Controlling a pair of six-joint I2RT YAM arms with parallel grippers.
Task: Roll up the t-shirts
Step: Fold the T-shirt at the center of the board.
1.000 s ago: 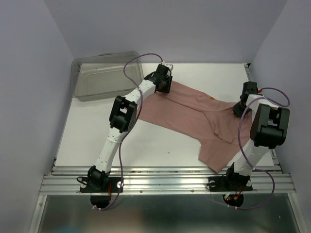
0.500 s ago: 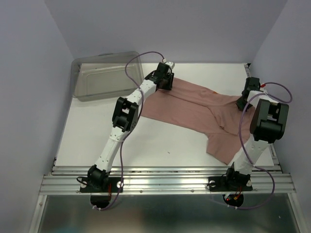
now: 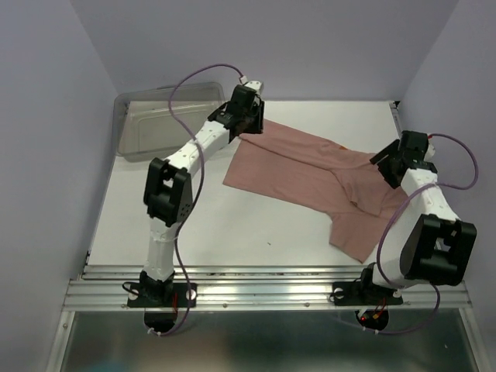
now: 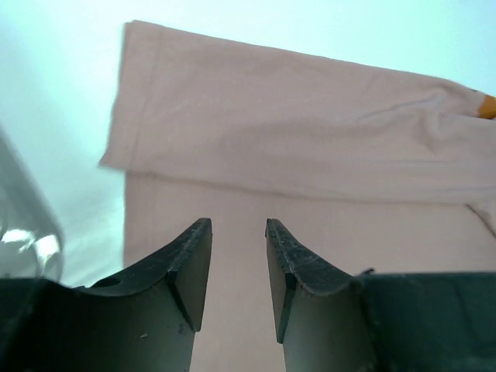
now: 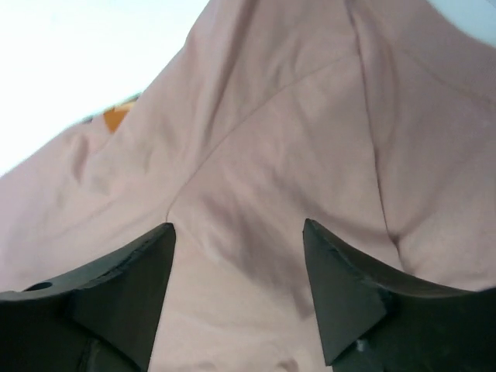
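The t-shirt (image 3: 302, 174) is judged laid out for rolling; left end effector (image 4: 236, 229) narrowly parted, right end effector (image 5: 238, 229) wide, both empty. An edge must be gripped.

Bright, even light; washed-out wrist views.

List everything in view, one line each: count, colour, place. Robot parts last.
t-shirt: one, dusty pink, lying on the table from centre to right, partly folded over itself
print: one, small, orange, on the t-shirt
bin: one, clear grey, at the table's far left corner
table: one, white, under the t-shirt
left gripper: one, black, open, over the t-shirt's far left corner
right gripper: one, black, open, over the t-shirt's right end
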